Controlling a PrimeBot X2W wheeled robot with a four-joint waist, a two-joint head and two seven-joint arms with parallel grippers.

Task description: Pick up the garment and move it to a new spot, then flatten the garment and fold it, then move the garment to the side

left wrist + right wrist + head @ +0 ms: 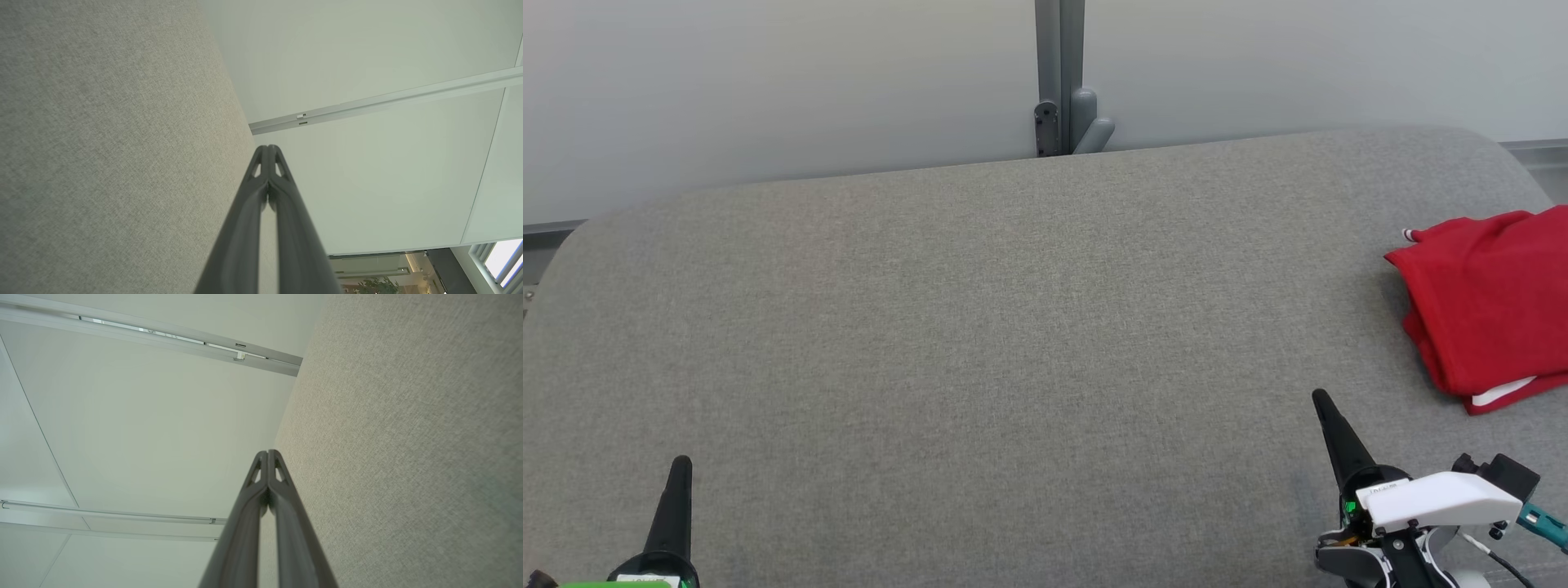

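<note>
Both pincers are sitting low in the head view, each with its two dark fingers pressed together into one spike and gripping nothing. My left gripper [680, 467] is pointing up from 7 o'clock, my right gripper [1321, 400] from 5 o'clock. The red garment [1486, 302] is lying at 3 o'clock on the grey cushion [980, 327], well apart from both. It is looking folded into a soft, thick pad with a white edge peeking out underneath, and its right part is running out of the picture. I am judging the risk to be there. It is sitting near where the cushion is rounding off, so a careless nudge could send it over. A closed tip dragging across it could also pull the top layer askew on the coarse weave.

Looking along my left gripper [268, 149], the fingers are meeting at their slotted tips. The woven, heathered cushion is running from 9 to 11 o'clock, with a smooth pale wall panel [367, 61] beyond.

Along my right gripper [268, 453], the tips are likewise touching and carrying nothing, the same nubby fabric spreading from 1 to 4 o'clock.
</note>
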